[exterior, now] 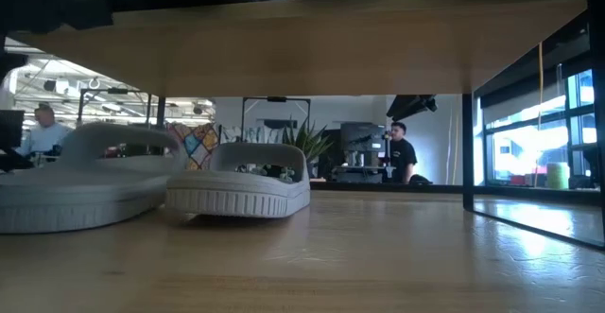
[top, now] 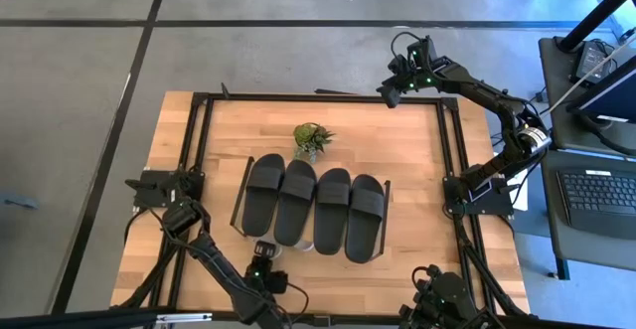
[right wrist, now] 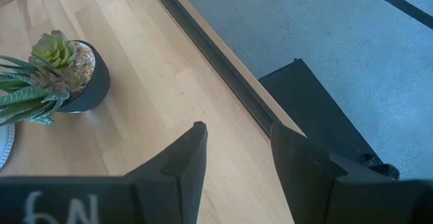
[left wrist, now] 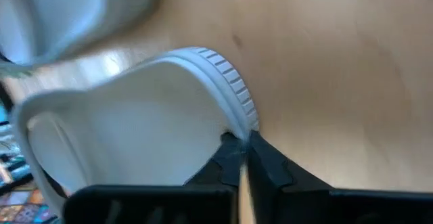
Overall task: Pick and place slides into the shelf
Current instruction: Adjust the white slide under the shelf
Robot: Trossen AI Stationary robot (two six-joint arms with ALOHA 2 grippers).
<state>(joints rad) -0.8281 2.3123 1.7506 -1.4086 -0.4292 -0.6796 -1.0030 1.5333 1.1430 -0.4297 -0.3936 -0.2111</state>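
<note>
Four black slides (top: 314,204) lie side by side on top of the shelf (top: 241,195). In the low view, two grey-white slides (exterior: 241,185) (exterior: 76,188) rest on their soles on the tabletop under the shelf board (exterior: 302,58). My left gripper (top: 266,253) is at the shelf's near edge, shut and empty against one grey-white slide (left wrist: 135,122). The other grey-white slide (left wrist: 67,14) shows beyond it. My right gripper (top: 390,92) (right wrist: 233,139) waits open above the table's far right corner. My left gripper touches the grey-white slide with its two shut fingers (left wrist: 267,163), at the ridged rim of the sole (left wrist: 245,119) at its rounded end. The fingers are together with nothing between them. The slide lies on the wooden surface.
A small green potted plant (top: 311,138) (right wrist: 61,75) stands on the table beyond the shelf. Black rails (top: 452,140) frame the tabletop. Bare wood lies left and right of the shelf. People and desks show in the room behind the table.
</note>
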